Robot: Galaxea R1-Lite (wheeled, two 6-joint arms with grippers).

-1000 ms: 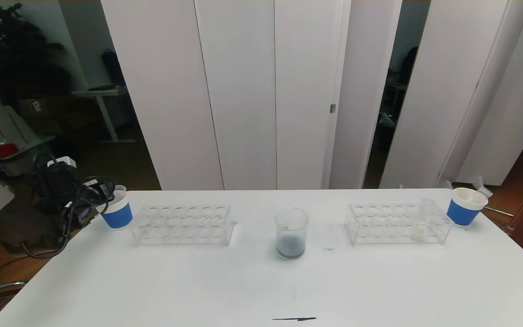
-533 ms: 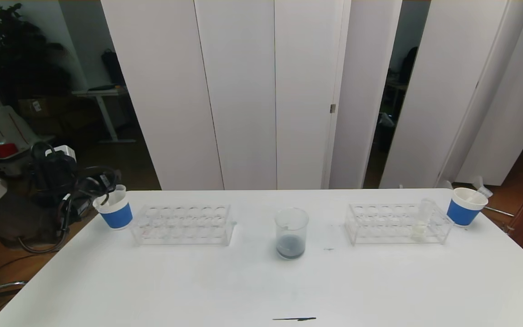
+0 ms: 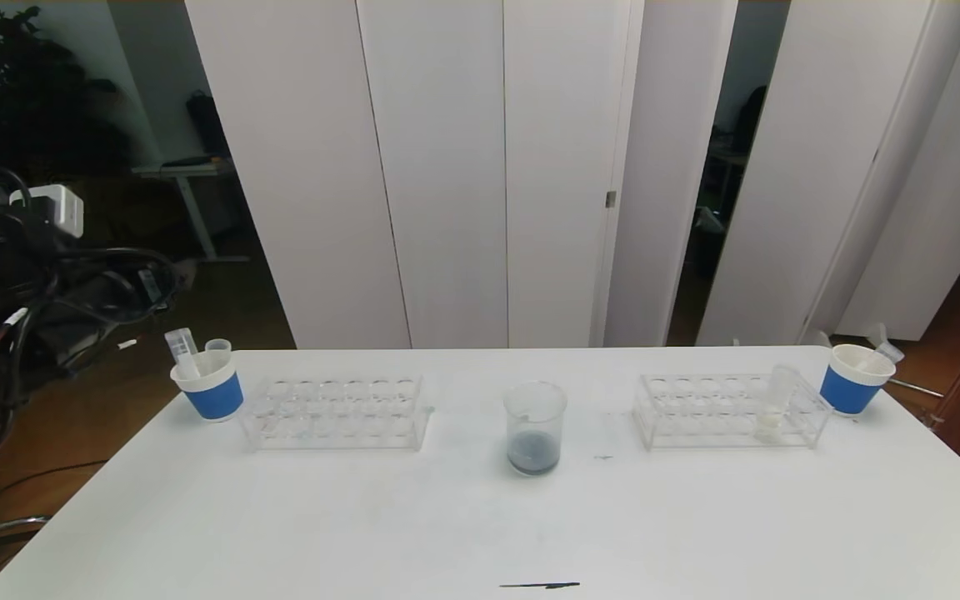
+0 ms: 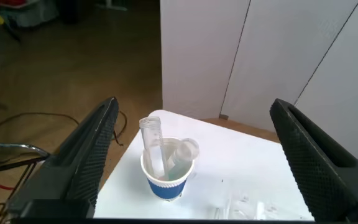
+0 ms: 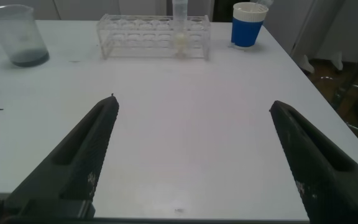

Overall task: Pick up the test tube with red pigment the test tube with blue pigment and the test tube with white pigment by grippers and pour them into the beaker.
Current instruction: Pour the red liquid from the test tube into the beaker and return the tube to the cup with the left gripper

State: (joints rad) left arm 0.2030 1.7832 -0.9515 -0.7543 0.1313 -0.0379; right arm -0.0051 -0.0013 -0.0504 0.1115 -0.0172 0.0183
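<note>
The clear beaker (image 3: 535, 429) (image 5: 16, 36) stands mid-table with dark grey-blue liquid in its bottom. The test tube with white pigment (image 3: 774, 408) (image 5: 179, 28) stands upright in the right rack (image 3: 730, 410). No tube showing red or blue pigment is in view. Two clear tubes (image 3: 184, 354) (image 4: 152, 149) lean in the left blue-banded cup (image 3: 212, 390) (image 4: 166, 180). My left gripper (image 3: 159, 283) (image 4: 194, 109) hangs open above and to the left of that cup, holding nothing. My right gripper (image 5: 191, 106) is open over bare table near the front right, out of the head view.
An empty clear rack (image 3: 335, 412) sits right of the left cup. A second blue-banded cup (image 3: 855, 379) (image 5: 248, 25) with a tube stands at the far right corner. A dark mark (image 3: 540, 585) lies by the front edge. The table's left edge (image 3: 97, 483) drops to the floor.
My left gripper has opened, risen and pulled back to the left, away from the left cup. A tube now stands free in that cup. The right arm has not moved.
</note>
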